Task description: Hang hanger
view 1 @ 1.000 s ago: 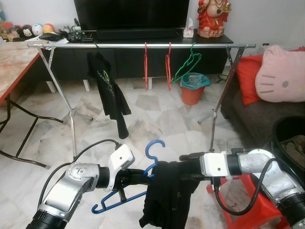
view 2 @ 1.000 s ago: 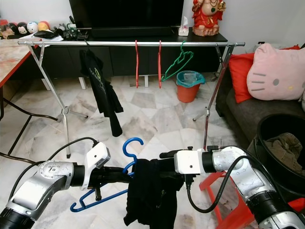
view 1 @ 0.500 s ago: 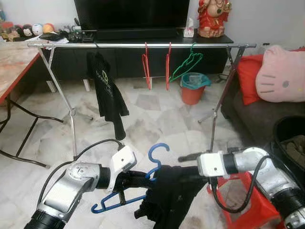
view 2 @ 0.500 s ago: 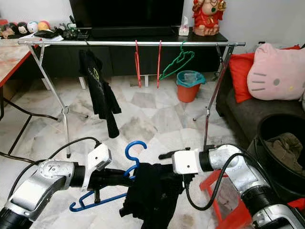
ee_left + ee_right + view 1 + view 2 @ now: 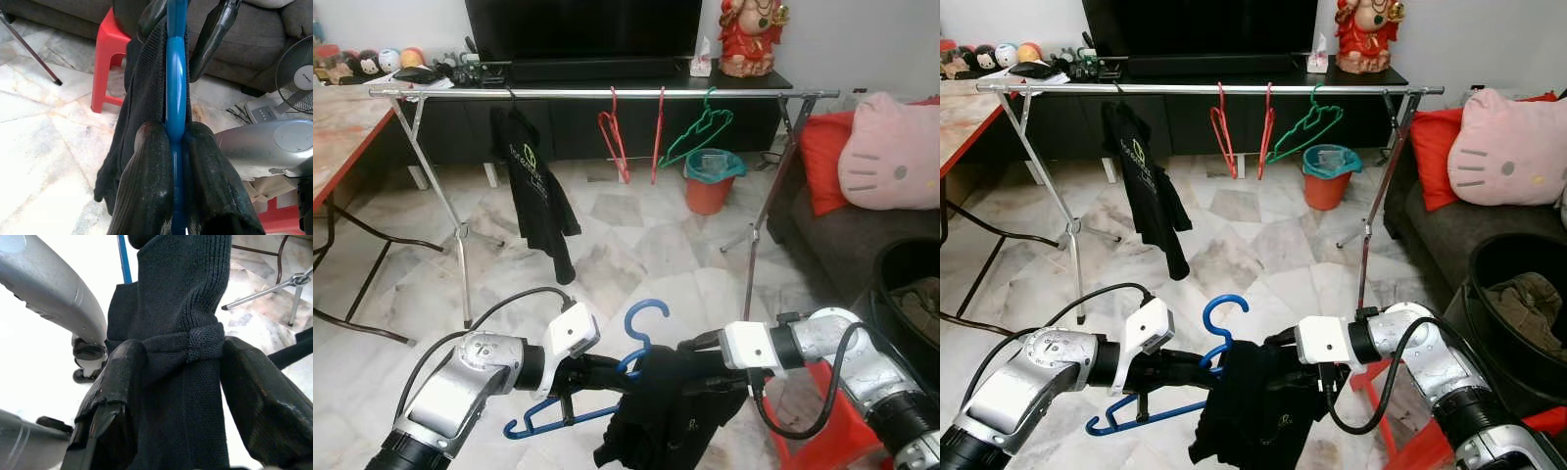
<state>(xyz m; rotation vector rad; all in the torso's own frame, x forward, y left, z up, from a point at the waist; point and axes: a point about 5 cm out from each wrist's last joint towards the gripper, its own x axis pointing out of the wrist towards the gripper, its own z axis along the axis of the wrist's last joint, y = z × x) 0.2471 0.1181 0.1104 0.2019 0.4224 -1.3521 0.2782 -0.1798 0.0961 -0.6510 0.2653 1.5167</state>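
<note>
Two ribbed black fingers of the left gripper pinch the smooth plastic bar of the blue hanger, held low over the marble floor, well short of the metal rail. The right gripper's fingers are open on either side of a bunched fold of the black knit garment draped over that hanger. Red hangers and a green hanger dangle from the rail beside a black shirt.

Bare rail left of black shirt, hangers crowd the middle
</note>
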